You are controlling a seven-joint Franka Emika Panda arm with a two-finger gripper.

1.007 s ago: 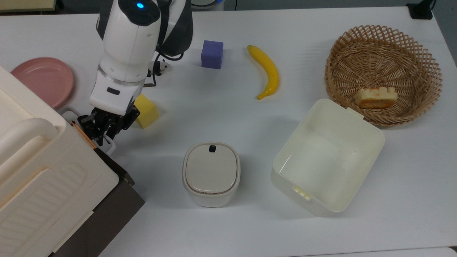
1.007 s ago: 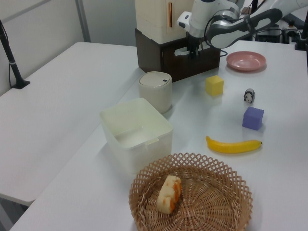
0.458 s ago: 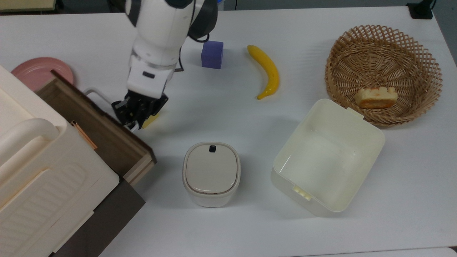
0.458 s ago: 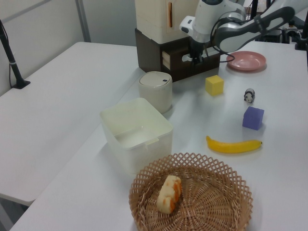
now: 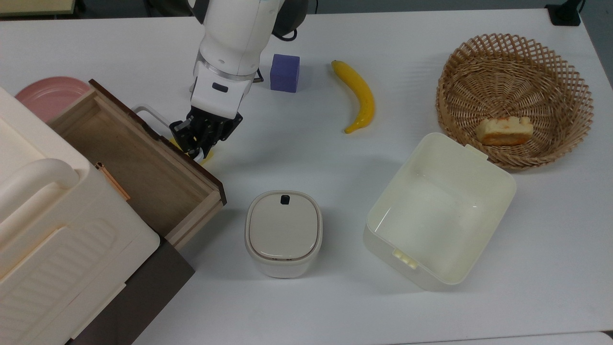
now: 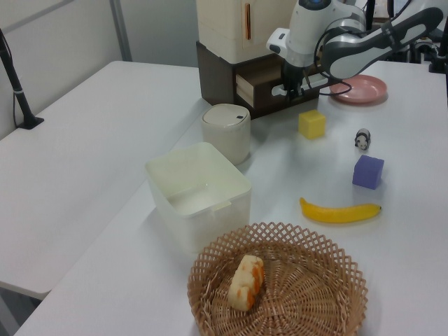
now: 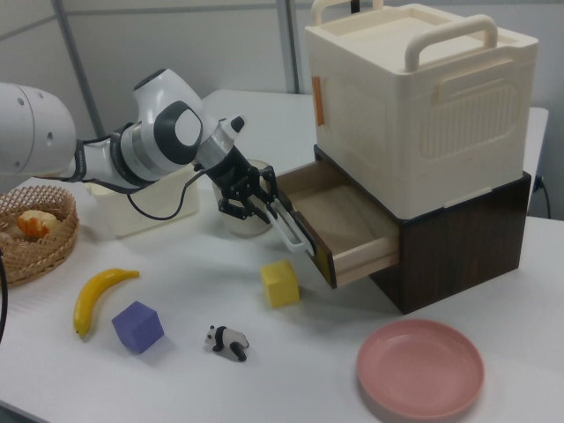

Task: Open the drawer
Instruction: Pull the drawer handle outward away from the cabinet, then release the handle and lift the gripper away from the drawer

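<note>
The wooden drawer (image 5: 143, 165) stands pulled out from the dark brown cabinet, showing its lighter wood inside. It lies at the top view's left, under the cream ribbed case (image 5: 57, 230). My gripper (image 5: 200, 145) is at the drawer's dark front, shut on the white loop handle (image 5: 149, 114). In the right view the gripper (image 7: 264, 208) holds the handle (image 7: 293, 231) in front of the open drawer (image 7: 352, 225). The left view has the gripper (image 6: 294, 87) at the drawer (image 6: 255, 80) near the table's far end.
A yellow cube (image 7: 280, 283) sits just below the handle. A lidded canister (image 5: 283, 232), a cream square bin (image 5: 495, 170), a purple cube (image 5: 285, 73), a banana (image 5: 359, 96), a wicker basket (image 5: 565, 72), a pink plate (image 5: 45, 96) and a toy panda (image 7: 227, 341) stand around.
The drawer went from closed to well pulled out. My gripper moved with the handle toward the top view's right and upward, covering the yellow cube there.
</note>
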